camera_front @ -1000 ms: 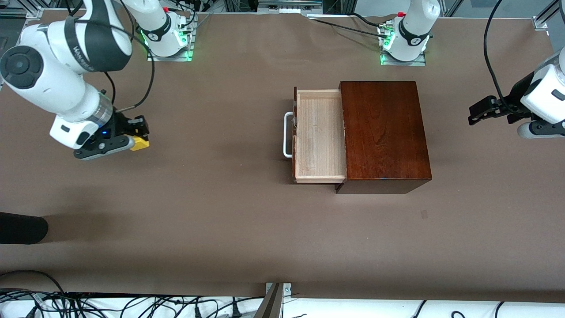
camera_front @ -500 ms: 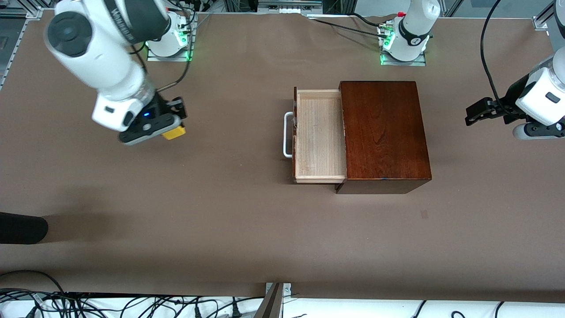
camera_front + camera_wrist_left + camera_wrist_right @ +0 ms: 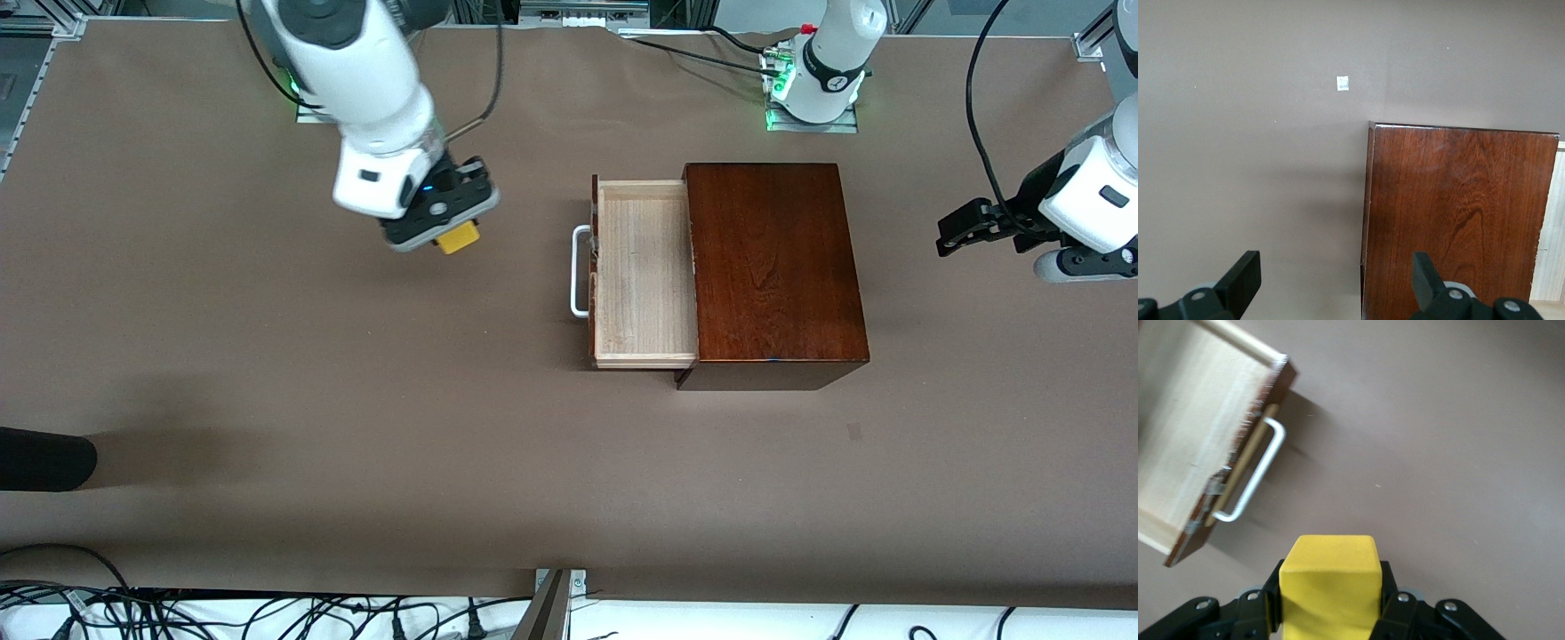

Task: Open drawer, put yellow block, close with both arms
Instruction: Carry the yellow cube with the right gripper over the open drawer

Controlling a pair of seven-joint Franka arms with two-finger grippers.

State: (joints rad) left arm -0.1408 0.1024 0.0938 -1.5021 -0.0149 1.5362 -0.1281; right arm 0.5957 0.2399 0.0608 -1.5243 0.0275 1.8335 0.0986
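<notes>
The right hand (image 3: 449,224) is up in the air over bare worktop (image 3: 356,400), clamped on the yellow block (image 3: 458,236), in front of the drawer (image 3: 642,271). The drawer stands pulled out of its dark wooden box (image 3: 773,267), its pale tray showing and its white handle (image 3: 579,271) facing the right arm's end. The left hand (image 3: 965,227) waits with fingers spread wide over the worktop beside the box, toward the left arm's end

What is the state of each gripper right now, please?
Left gripper: open, holding nothing, over the table by the wooden box.
Right gripper: closed on the yellow block, over the table near the open drawer.
</notes>
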